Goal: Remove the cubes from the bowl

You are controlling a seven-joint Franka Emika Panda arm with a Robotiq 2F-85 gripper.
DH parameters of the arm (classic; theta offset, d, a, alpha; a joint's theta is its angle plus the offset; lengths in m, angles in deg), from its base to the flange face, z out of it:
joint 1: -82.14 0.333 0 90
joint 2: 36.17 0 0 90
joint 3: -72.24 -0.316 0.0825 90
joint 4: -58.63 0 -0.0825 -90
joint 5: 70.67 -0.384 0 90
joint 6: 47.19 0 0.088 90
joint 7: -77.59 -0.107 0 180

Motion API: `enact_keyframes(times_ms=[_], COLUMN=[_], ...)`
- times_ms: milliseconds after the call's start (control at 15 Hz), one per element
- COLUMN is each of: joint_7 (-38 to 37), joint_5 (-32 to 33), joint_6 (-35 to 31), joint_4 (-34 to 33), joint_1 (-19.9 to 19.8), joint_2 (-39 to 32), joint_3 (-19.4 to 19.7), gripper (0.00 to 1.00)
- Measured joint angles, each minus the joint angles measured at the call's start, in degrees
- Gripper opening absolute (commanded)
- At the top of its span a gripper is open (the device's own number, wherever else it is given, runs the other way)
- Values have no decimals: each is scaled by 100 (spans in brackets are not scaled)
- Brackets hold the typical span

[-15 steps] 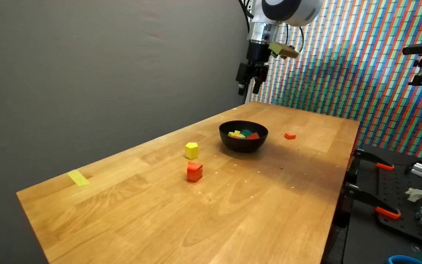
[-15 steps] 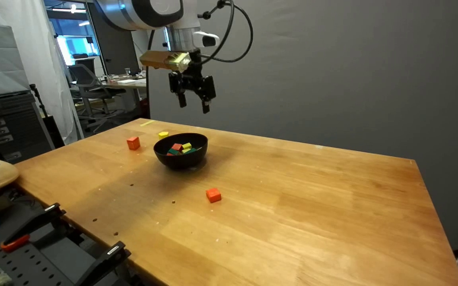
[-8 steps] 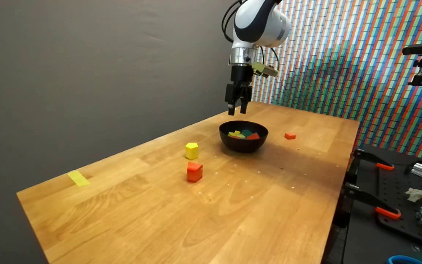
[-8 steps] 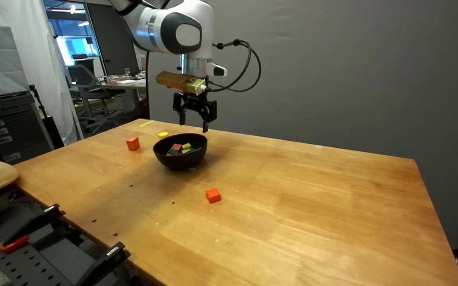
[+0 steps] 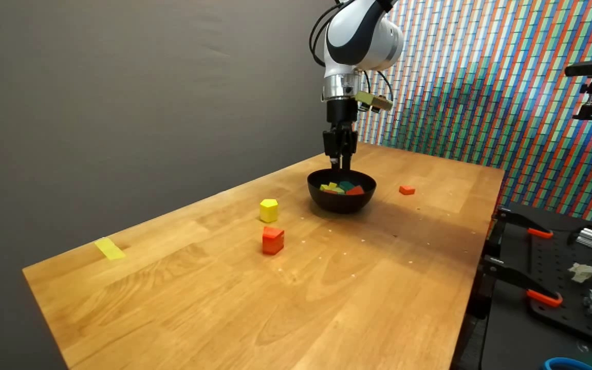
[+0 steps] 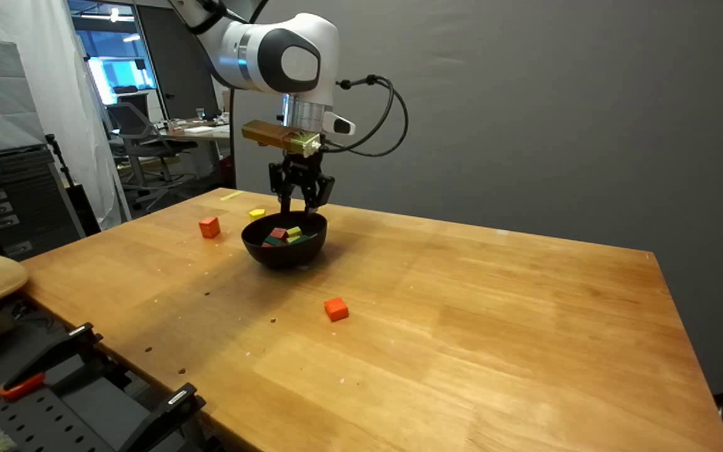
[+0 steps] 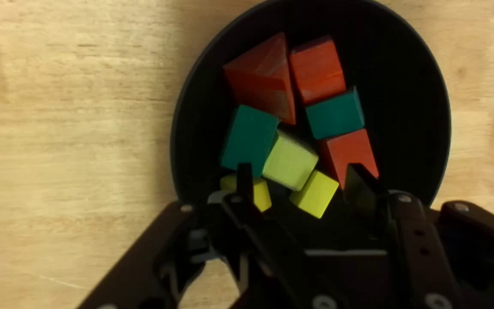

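Observation:
The black bowl (image 5: 340, 204) stands upright on the table, also in an exterior view (image 6: 286, 256) and the wrist view (image 7: 405, 107). Inside it lie a yellow-green cube (image 7: 290, 161), a yellow cube (image 7: 315, 194), another yellow block (image 7: 261, 194) partly behind a finger, red cubes (image 7: 319, 71) (image 7: 352, 150), a red pointed block (image 7: 264, 81) and teal blocks (image 7: 335, 113) (image 7: 251, 137). My gripper (image 7: 299, 169) points down over the bowl, fingers apart with nothing held. In both exterior views its tips (image 5: 340, 167) (image 6: 298, 211) are at about the bowl's far rim; exact height is unclear.
On the table lie an orange-red block (image 5: 273, 240), a yellow block (image 5: 269, 210) and an orange block (image 6: 336, 309). A yellow tape strip (image 5: 110, 248) is near the table corner. Black clamps (image 5: 522, 280) grip a table edge. A grey wall stands behind.
My gripper has come down from high above to the bowl's rim. Its fingers have drawn closer together but remain apart. The bowl and blocks have not moved.

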Motion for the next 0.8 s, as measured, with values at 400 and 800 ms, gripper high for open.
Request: enact_keyframes(times_ms=[400,800], joint_7=[-474,-704], joint_5=[-11,-256], joint_6=[20,-401], joint_4=[175,190], joint_1=[46,1], joint_2=[-64,-373], joint_3=[2,6], gripper=[82,55])
